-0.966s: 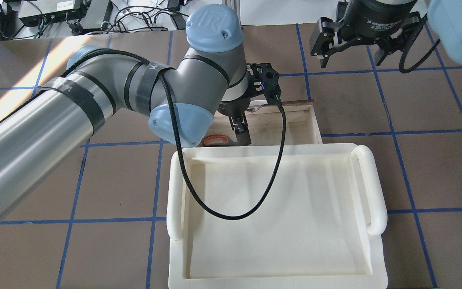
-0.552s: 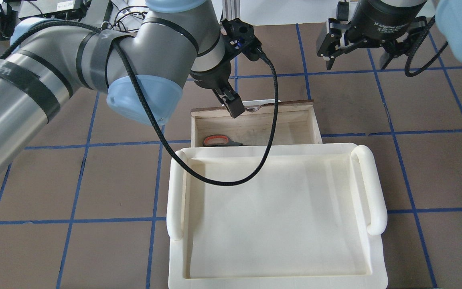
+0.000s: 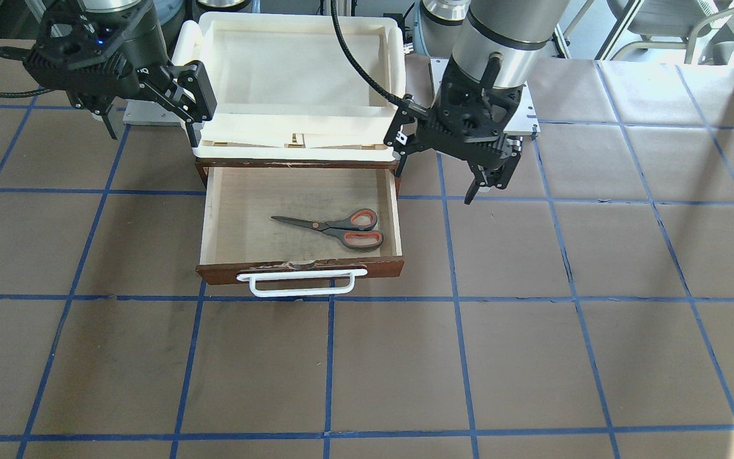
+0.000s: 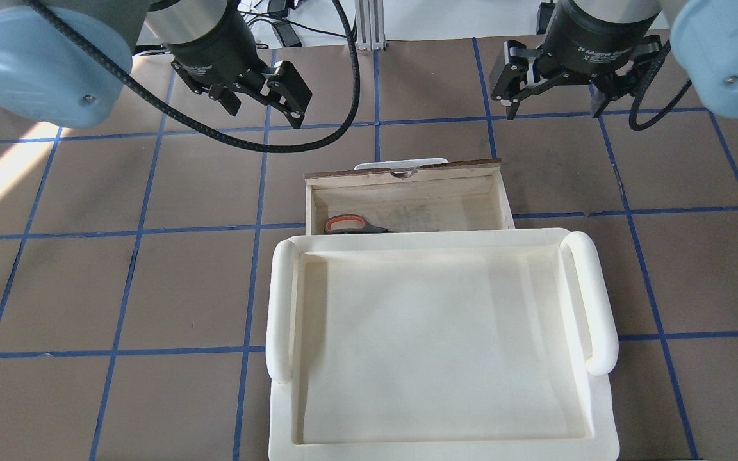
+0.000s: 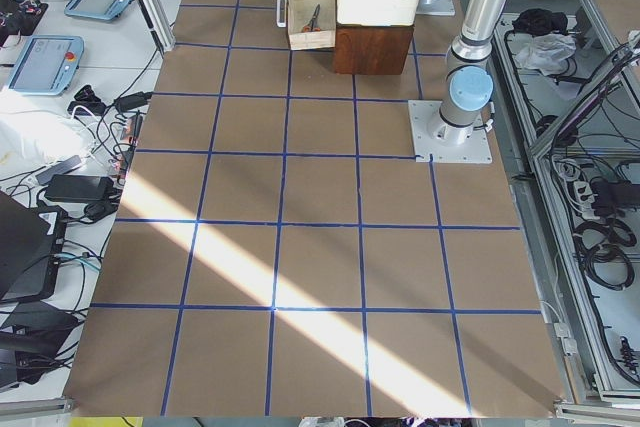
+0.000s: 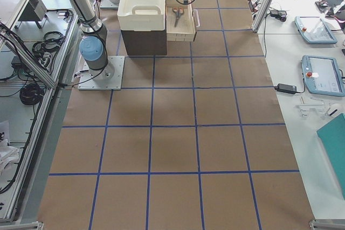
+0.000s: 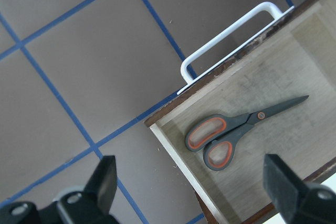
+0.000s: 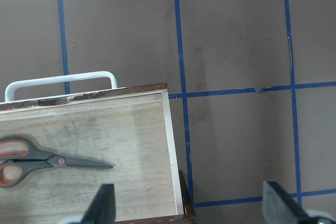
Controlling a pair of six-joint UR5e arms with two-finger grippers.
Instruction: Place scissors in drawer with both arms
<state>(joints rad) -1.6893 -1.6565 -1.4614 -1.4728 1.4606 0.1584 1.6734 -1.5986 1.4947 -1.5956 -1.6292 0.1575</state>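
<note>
The scissors [image 3: 335, 228] lie flat on the pale floor of the open drawer [image 3: 303, 268], handles toward the robot's left. They also show in the overhead view [image 4: 346, 225] and in both wrist views [image 7: 236, 129] [image 8: 31, 160]. The drawer's white bar handle [image 3: 303, 284] faces away from the robot. My left gripper [image 4: 265, 112] is open and empty, in the air beyond and to the left of the drawer [image 4: 407, 186]; it also shows in the front view [image 3: 434, 185]. My right gripper [image 4: 553, 112] is open and empty, beyond the drawer's right corner.
A cream-white plastic bin [image 4: 590, 301] with two rounded handles sits on top of the brown cabinet [image 6: 143, 41] that the drawer slides out of. Brown table surface with a blue tape grid lies all around.
My left gripper has risen out of the drawer and swung away to the left, leaving the scissors lying inside. The right gripper has barely moved.
</note>
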